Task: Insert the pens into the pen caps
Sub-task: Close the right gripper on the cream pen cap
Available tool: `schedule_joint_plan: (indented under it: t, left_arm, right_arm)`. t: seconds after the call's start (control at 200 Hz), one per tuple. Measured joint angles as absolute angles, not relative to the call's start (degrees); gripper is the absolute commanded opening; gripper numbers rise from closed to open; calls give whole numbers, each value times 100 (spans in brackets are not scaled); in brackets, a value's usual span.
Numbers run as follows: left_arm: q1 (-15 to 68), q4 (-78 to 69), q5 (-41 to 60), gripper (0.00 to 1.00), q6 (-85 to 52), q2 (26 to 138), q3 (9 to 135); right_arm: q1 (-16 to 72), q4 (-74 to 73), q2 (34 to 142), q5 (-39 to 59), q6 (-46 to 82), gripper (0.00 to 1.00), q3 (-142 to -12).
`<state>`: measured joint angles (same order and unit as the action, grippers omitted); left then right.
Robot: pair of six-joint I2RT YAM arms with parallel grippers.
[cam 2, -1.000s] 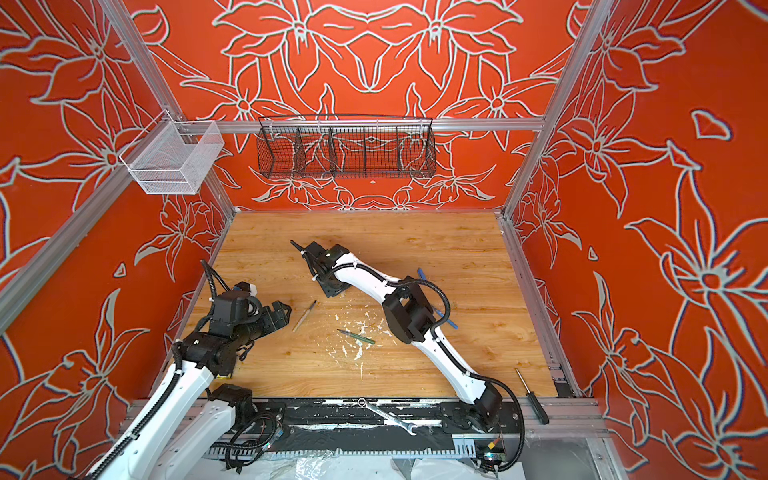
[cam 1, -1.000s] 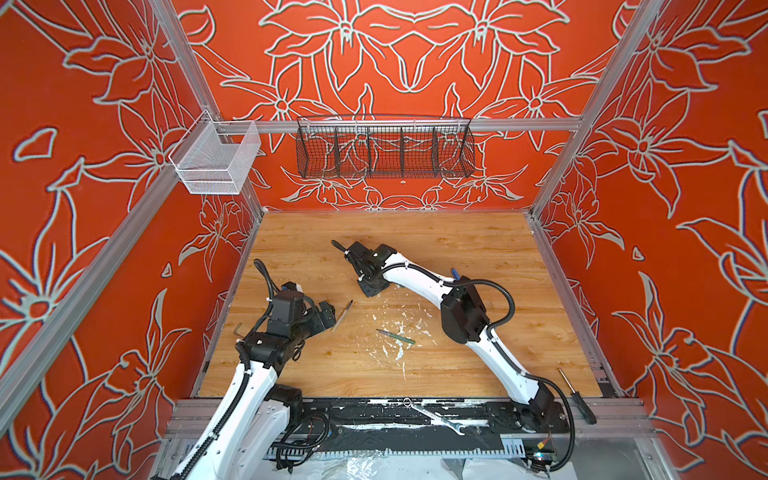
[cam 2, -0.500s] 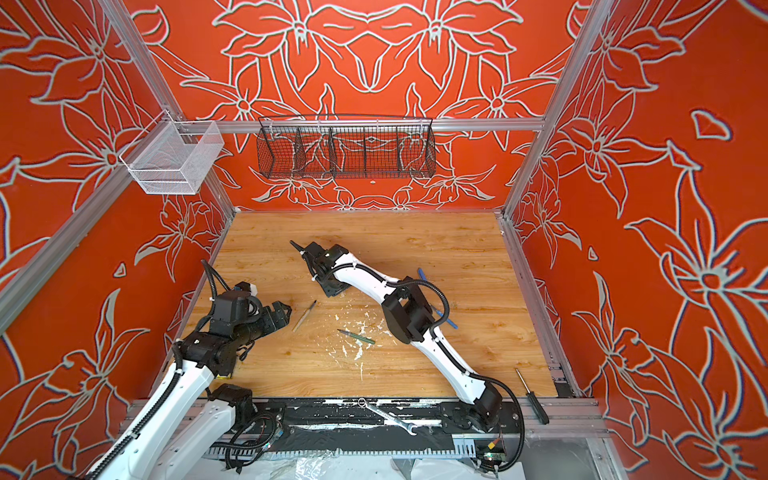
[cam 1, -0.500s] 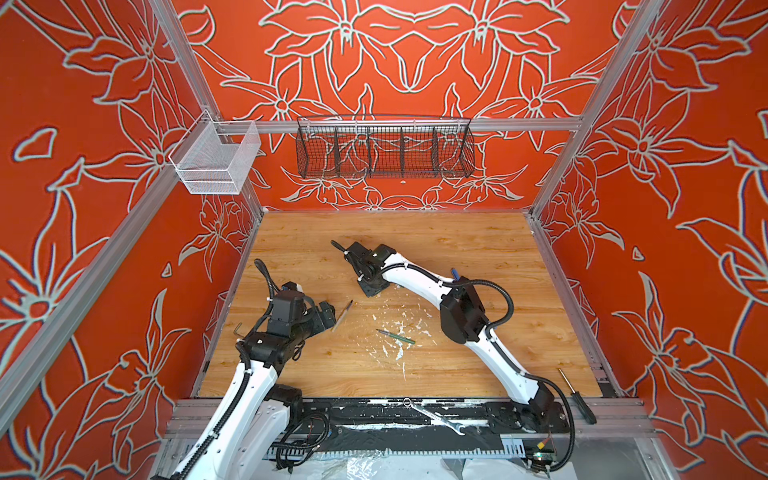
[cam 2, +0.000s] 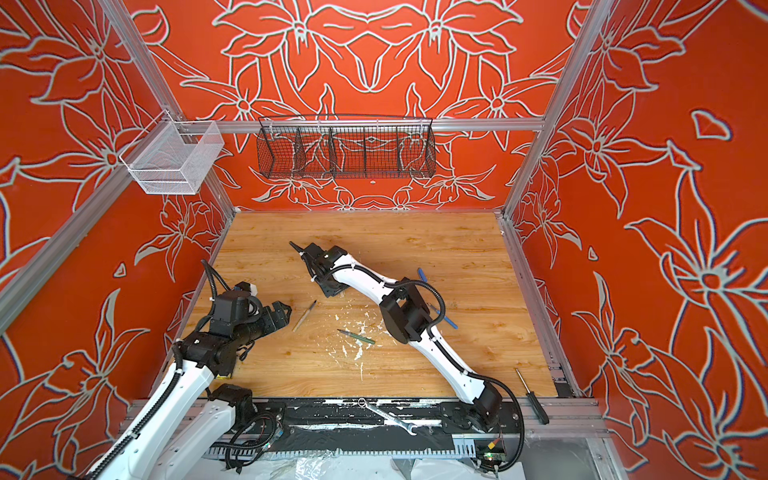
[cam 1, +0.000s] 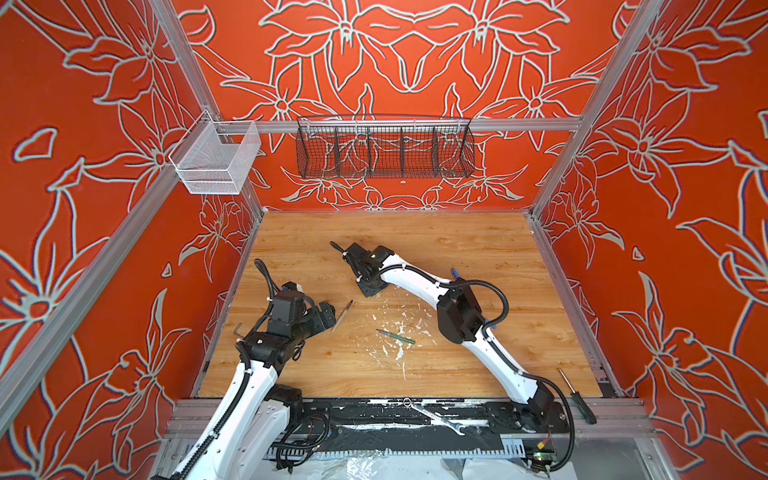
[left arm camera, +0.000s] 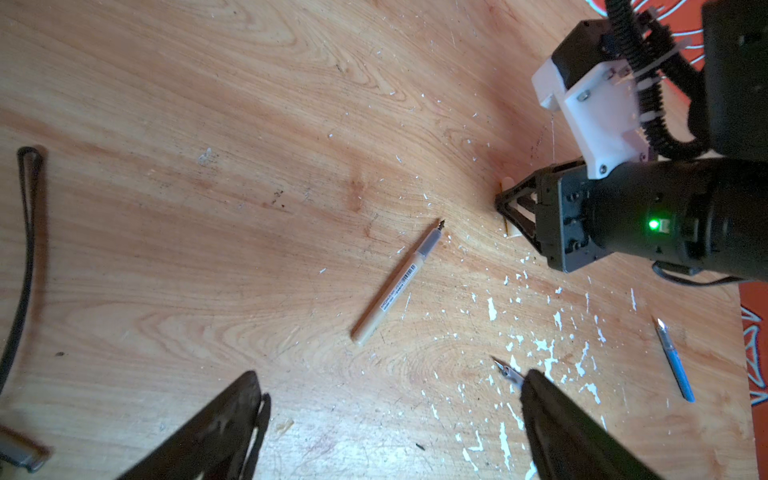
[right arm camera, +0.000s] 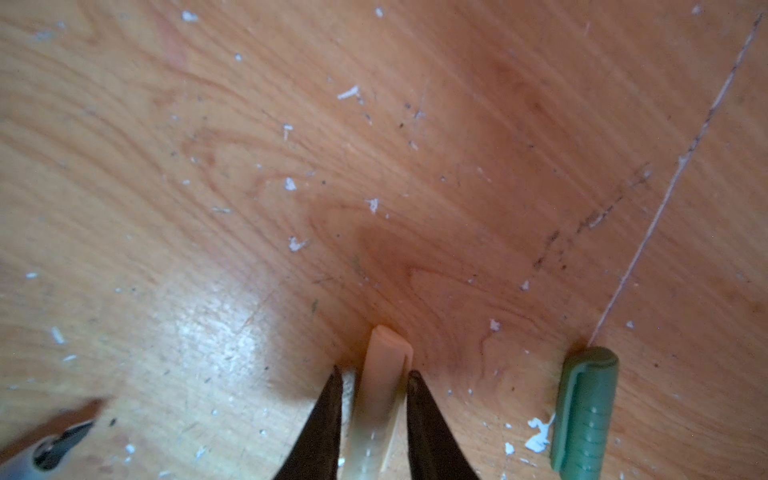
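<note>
Beige pen [left arm camera: 395,286] flat on counter [left arm camera: 208,124], just ahead of left hand [left arm camera: 390,376]; hand spread wide, holding nothing, hovering. Pen's long axis runs diagonal: blunt end nearest left hand, dark tip aimed toward right hand [right arm camera: 374,374]. Left arm clearly nearer pen. Right hand down at counter, fingers closed against both sides of beige cap [right arm camera: 386,345], pinching it; cap lies near pen tip, not touching. Green cap [right arm camera: 586,411] just beside, untouched. Judgement: left hand must drop across barrel, crosswise to axis
</note>
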<state>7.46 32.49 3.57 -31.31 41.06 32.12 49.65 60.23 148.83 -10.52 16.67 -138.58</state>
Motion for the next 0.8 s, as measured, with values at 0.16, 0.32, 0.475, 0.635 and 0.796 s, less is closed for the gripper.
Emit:
schedule_joint_plan:
  t: [0.16, 0.32, 0.475, 0.635, 0.796]
  left_arm:
    - [746, 3249, 375, 97, -3122, 4163, 3212]
    - [746, 3249, 388, 97, -3111, 4239, 3212]
    - [746, 3249, 399, 97, -3111, 4239, 3212]
    - [746, 3249, 421, 97, -3111, 4241, 3212]
    - [746, 3240, 482, 97, -3111, 4348, 3212]
  right_arm:
    - [4965, 6029, 14905, -1063, 1649, 29, -13891]
    - [4976, 6082, 14914, -1173, 1562, 26, -13906]
    - [4991, 6158, 14916, -1282, 1433, 23, -13906]
    - [4991, 6250, 14914, -1363, 1339, 21, -13909]
    - [4991, 6311, 14916, -1446, 1243, 19, -13915]
